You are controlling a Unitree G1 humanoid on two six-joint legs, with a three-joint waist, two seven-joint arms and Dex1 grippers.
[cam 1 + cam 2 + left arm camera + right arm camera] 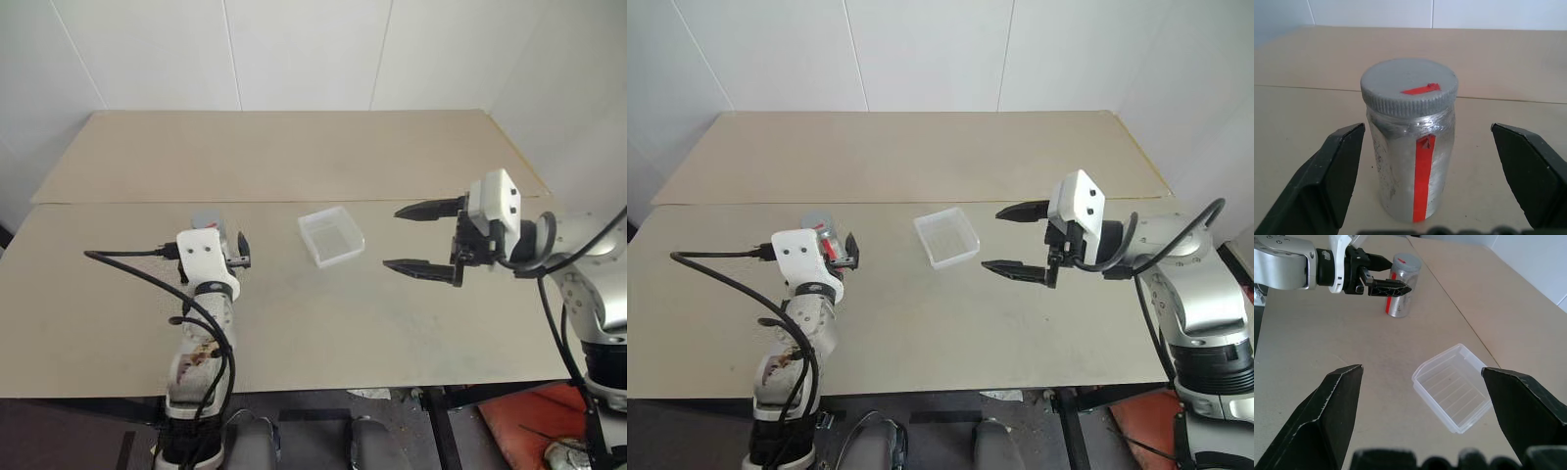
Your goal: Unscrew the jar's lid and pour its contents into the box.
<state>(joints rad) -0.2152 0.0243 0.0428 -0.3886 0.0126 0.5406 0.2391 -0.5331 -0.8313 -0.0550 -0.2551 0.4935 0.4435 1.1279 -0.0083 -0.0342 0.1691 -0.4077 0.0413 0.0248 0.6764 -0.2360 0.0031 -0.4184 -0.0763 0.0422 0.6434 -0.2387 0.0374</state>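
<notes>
The jar (1410, 161) stands upright on the table, silvery with a red stripe down its side. Its grey lid (1409, 85) is screwed on and carries a red mark. The contents are hidden inside. My left gripper (1426, 128) is open and level, one finger on each side of the jar with a gap to both. The box (312, 221), a clear shallow tray, lies near the table's middle, to the right of the jar. My right gripper (391, 237) hovers open above the table just right of the box, pointing left with nothing between its fingers.
The tan table (323, 323) is made of two boards with a seam (118, 203) running across behind the jar. A white wall stands behind it. A red object (534, 416) lies on the floor under the table's right front corner.
</notes>
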